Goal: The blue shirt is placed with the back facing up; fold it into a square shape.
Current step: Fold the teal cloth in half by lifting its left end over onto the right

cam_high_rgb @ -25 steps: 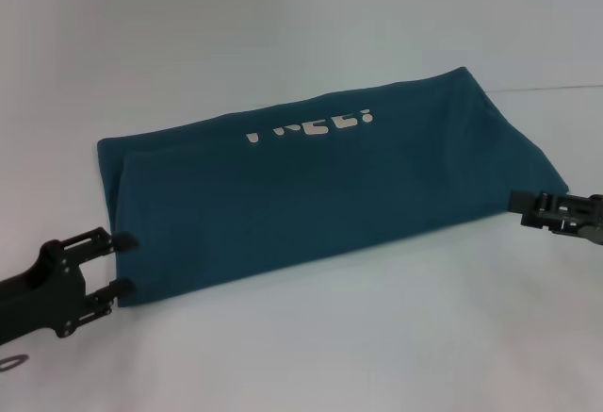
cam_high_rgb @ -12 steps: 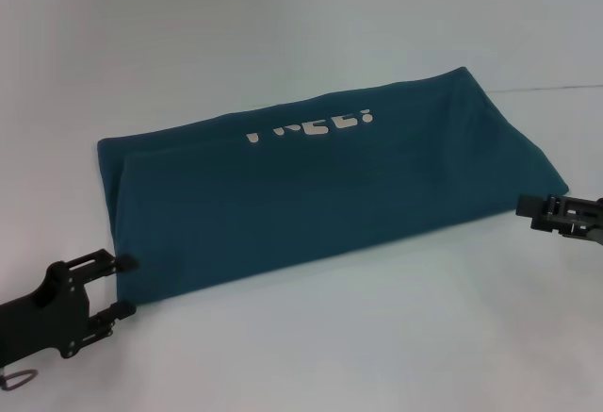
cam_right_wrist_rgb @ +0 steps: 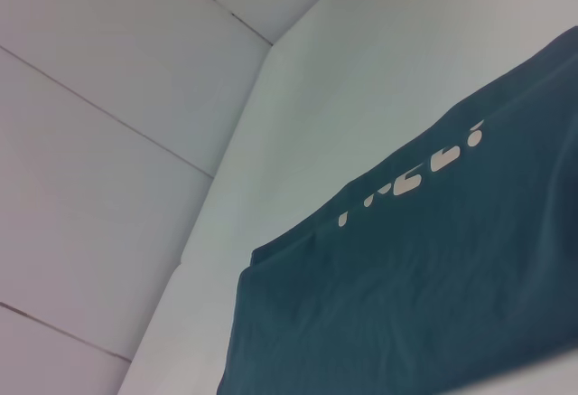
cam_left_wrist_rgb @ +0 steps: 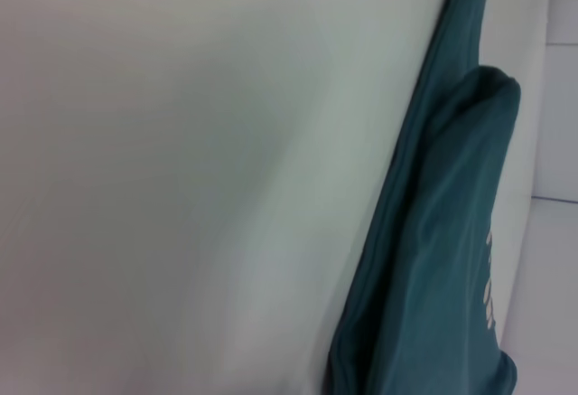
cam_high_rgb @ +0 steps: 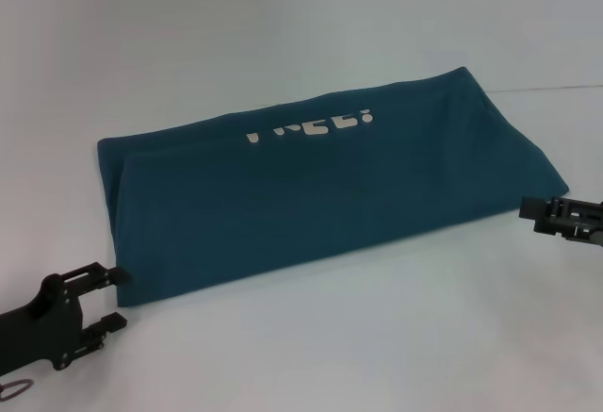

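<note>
Both of my claws stood off the cloth at this point: my left gripper [cam_high_rgb: 115,299] had its two fingers spread with nothing between them, just off the near left corner of the blue shirt [cam_high_rgb: 320,195], one fingertip close to the hem but not gripping it, and my right gripper [cam_high_rgb: 529,210] hung just beside the shirt's right end, also holding nothing, though I could not tell how far its fingers were parted. The shirt lay flat on the white table [cam_high_rgb: 283,35] as a long band running from my left to my right, with part of its white lettering [cam_high_rgb: 309,125] showing along the far fold. I judged the lengthwise folds done; what remained was to bring one end of the shirt over the other to make it square.
</note>
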